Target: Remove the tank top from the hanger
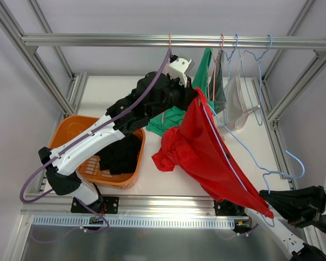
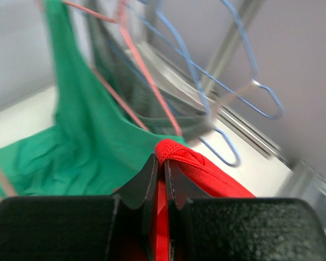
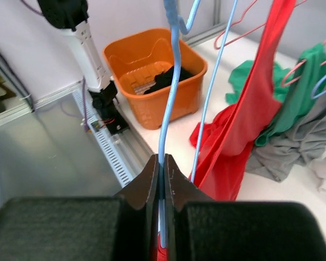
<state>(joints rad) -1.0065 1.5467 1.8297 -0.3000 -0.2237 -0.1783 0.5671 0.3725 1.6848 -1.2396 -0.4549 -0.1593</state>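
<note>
The red tank top (image 1: 206,155) hangs stretched over a light-blue wire hanger (image 1: 236,166) that runs slantwise from the middle of the table to the near right. My left gripper (image 1: 193,99) holds the top's upper end. In the left wrist view it (image 2: 162,168) is shut on the red strap (image 2: 179,156). My right gripper (image 1: 273,205) is at the hanger's lower end. In the right wrist view it (image 3: 162,163) is shut on the blue hanger wire (image 3: 171,103), with the red top (image 3: 250,125) draped to the right.
An orange basket (image 1: 70,120) with black clothes (image 1: 120,155) sits at the left. A green garment (image 1: 171,120) and a grey one (image 1: 240,109) hang from the rail (image 1: 152,40) on pink (image 1: 213,76) and blue hangers (image 1: 261,54).
</note>
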